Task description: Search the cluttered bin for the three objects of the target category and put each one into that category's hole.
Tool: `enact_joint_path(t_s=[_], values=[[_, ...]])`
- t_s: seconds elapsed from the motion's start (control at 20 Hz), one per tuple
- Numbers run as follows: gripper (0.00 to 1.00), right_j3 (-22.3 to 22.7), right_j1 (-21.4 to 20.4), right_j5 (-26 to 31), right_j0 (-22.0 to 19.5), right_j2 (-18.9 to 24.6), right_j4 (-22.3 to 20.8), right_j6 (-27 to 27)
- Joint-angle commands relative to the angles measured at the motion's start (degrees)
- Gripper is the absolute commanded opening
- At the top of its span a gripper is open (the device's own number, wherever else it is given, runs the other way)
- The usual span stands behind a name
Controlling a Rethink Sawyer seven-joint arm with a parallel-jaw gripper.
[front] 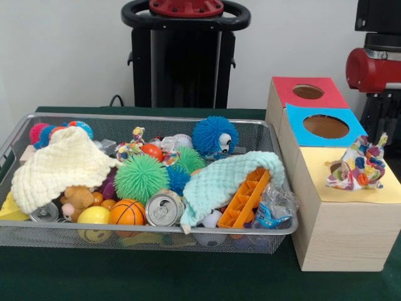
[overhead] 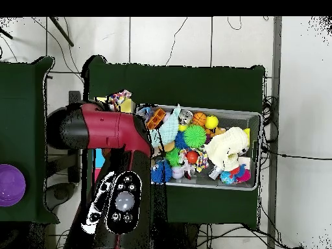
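The wire-mesh bin stands on the green table and is full of toys; it also shows in the overhead view. A speckled knotted rope toy lies among them toward the back. The floppy patterned cloth sits bunched on the yellow top of the nearest box and covers most of its hole. The overhead view shows the cloth just beyond the arm. The red arm hangs over the boxes. The arm's wrist shows at the right edge of the front view. The gripper is visible there too.
The blue-topped box's hole and the red-topped box's hole are open behind. A pale-yellow knitted cloth and a mint one drape over balls, a can and an orange plastic piece. A purple round object sits on the side table.
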Motion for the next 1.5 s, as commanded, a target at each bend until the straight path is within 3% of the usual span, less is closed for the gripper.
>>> enact_joint_path(t_s=[0.05,0.85,1.5], values=[[0.00,3.58,1.67,-2.20,-1.82,2.47,-1.04,10.09],[0.00,4.12,1.64,0.41,-0.62,-0.44,-1.61,11.35],[0.00,7.94,0.60,-0.90,-3.80,1.46,-1.19,9.40]])
